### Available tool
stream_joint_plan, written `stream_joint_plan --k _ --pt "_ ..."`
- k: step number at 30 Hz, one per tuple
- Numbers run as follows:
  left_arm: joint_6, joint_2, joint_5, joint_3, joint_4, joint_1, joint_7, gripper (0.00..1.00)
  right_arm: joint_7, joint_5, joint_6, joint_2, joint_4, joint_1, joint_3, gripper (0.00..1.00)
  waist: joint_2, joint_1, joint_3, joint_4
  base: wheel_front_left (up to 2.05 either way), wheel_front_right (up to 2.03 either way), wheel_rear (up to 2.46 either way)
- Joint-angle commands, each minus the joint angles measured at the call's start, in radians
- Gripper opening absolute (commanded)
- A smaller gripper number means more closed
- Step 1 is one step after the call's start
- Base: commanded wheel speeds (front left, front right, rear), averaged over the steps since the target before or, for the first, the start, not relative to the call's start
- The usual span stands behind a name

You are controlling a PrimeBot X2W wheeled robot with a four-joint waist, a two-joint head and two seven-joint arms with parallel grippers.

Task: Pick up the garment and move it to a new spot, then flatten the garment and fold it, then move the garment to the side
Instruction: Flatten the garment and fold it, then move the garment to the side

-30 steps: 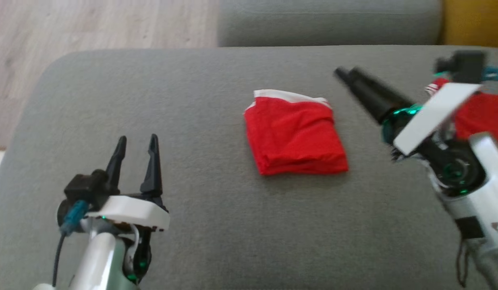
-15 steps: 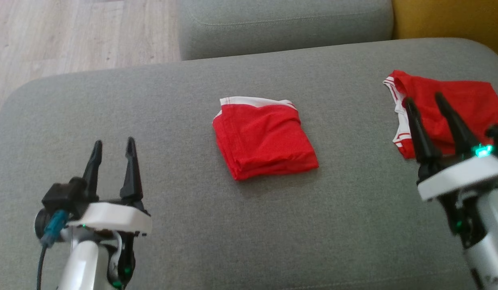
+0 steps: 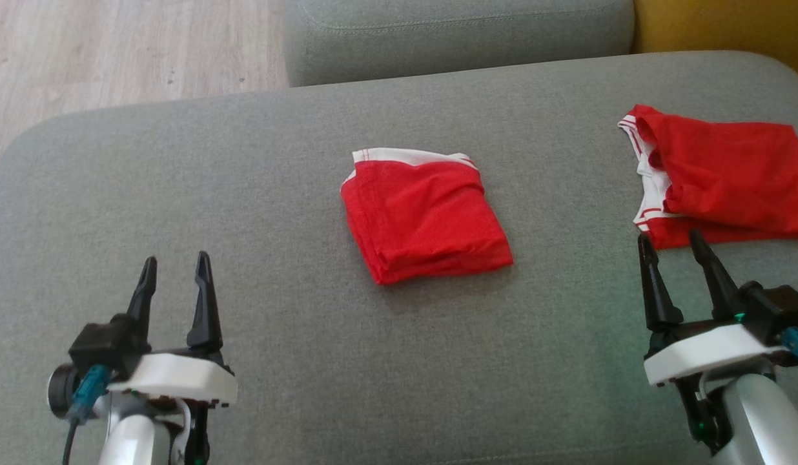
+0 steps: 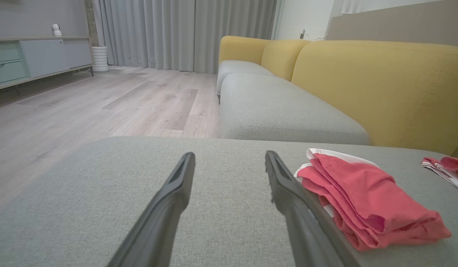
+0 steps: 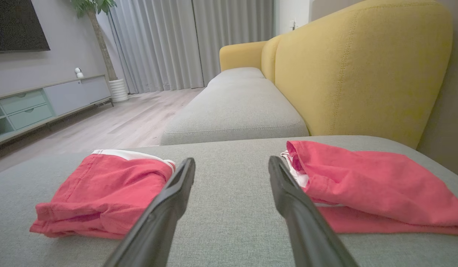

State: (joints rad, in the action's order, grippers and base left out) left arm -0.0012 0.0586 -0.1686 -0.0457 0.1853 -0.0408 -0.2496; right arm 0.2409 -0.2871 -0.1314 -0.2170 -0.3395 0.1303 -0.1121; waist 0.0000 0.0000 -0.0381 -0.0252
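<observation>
A red garment with a white waistband, folded into a small square [image 3: 425, 216], lies in the middle of the grey seat cushion [image 3: 296, 161]. A second red garment [image 3: 728, 171] lies loosely spread at the far right. My left gripper [image 3: 177, 259] stands open at the lower left, well apart from the folded garment. My right gripper [image 3: 669, 237] stands open just short of the loose garment's near edge, holding nothing. In the left wrist view the gripper [image 4: 229, 155] has the folded garment [image 4: 362, 193] to its right. In the right wrist view the gripper [image 5: 232, 160] points between the folded garment [image 5: 103, 189] and the loose one [image 5: 369, 181].
A second grey seat cushion [image 3: 457, 32] lies beyond this one, with the yellow backrest [image 5: 362, 74] along the right. Wooden floor [image 3: 115, 51] lies past the cushion's far left edge. A low cabinet [image 4: 36, 55] stands along the far wall.
The head view has shifted. My right arm has swung from pointing left across the cushion back to the lower right, fingers up, clear of the loose garment. The left gripper has drawn back slightly.
</observation>
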Motion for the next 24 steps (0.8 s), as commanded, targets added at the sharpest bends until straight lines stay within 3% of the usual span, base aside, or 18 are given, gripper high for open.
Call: stream_joint_plan --k 1,9,14,19,24 --pt "-0.007 0.006 0.007 0.043 -0.036 -0.031 -0.012 1.0 0.015 0.01 0.001 -0.002 0.028 0.023 -0.011 1.0 0.0 0.0 0.0 0.002 0.0 0.0 0.0" --pt "-0.018 -0.002 0.015 0.035 -0.028 -0.042 -0.012 1.0 0.001 -0.006 0.001 -0.001 0.007 0.046 -0.036 1.0 0.0 0.0 0.007 0.022 0.0 0.0 0.0" --pt "-0.025 -0.005 0.013 0.026 -0.03 -0.056 -0.012 1.0 -0.119 -0.089 0.001 0.002 -0.038 0.17 -0.099 1.0 0.0 0.0 -0.019 0.045 0.0 0.0 0.0" --pt "-0.031 -0.007 0.001 0.01 -0.018 -0.086 -0.012 1.0 -0.266 -0.204 0.001 0.011 -0.18 0.38 -0.155 1.0 0.0 0.0 -0.069 0.088 0.0 0.0 0.0" --pt "-0.037 -0.008 -0.005 -0.005 -0.002 -0.129 -0.012 1.0 -0.419 -0.28 0.001 0.017 -0.399 0.568 -0.197 1.0 0.0 0.0 -0.113 0.15 0.0 0.0 0.0"
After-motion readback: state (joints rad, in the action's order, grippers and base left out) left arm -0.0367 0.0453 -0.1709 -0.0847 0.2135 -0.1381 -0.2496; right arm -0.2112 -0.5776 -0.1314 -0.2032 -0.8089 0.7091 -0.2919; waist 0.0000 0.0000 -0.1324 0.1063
